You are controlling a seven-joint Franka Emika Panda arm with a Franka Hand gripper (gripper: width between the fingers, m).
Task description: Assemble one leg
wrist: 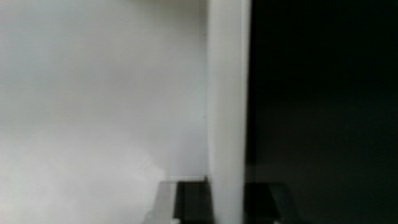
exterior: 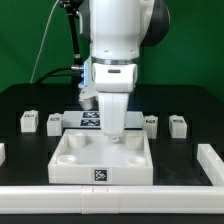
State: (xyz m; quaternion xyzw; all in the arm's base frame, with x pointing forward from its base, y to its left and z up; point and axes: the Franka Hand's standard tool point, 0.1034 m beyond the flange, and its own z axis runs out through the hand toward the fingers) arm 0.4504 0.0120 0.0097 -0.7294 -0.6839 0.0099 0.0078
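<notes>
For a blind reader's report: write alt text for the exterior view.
A white robot arm reaches straight down, its pincer low over the far side of a large square white piece on a black table. Four small tagged white legs stand in a row behind, two either side of the marker board.

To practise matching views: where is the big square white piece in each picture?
Exterior view: square piece low in the middle, under the gripper.
Wrist view: probably the broad pale surface; not certain.
Shared landmark: the gripper, whose dark fingers show in the wrist view.
</notes>
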